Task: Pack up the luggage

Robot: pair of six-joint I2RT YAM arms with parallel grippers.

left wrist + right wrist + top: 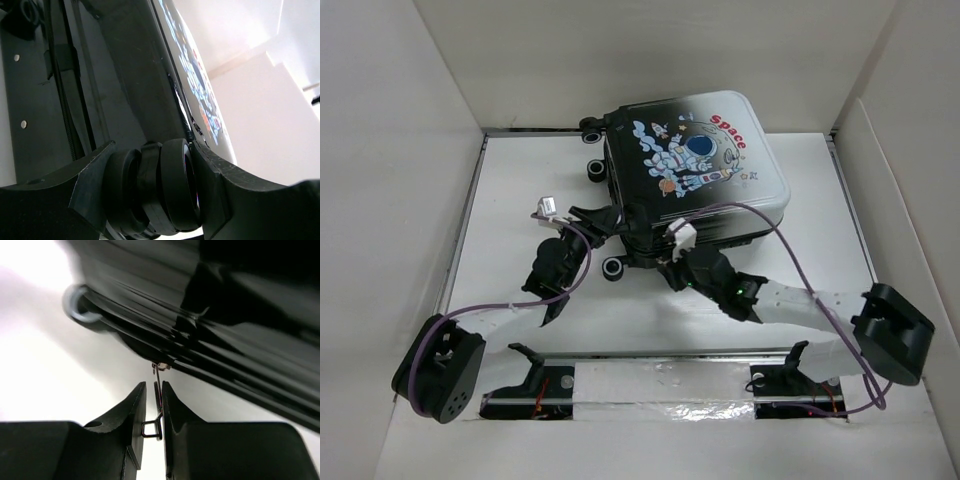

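Observation:
The luggage (695, 165) lies flat and closed at the back centre, astronaut print up, wheels to the left. My left gripper (600, 220) is at its near left corner. In the left wrist view this gripper (155, 185) is shut on a black twin wheel (175, 190), with the printed shell (200, 85) rising beyond. My right gripper (672, 262) is at the suitcase's near edge. In the right wrist view it (154, 390) is shut on a thin metal zipper pull (158, 405) that hangs from the black zip line (210, 365).
White walls (400, 150) box in the white table on the left, back and right. A metal rail with foil tape (650, 385) runs along the near edge between the arm bases. Another suitcase wheel (613, 268) sits between the two grippers.

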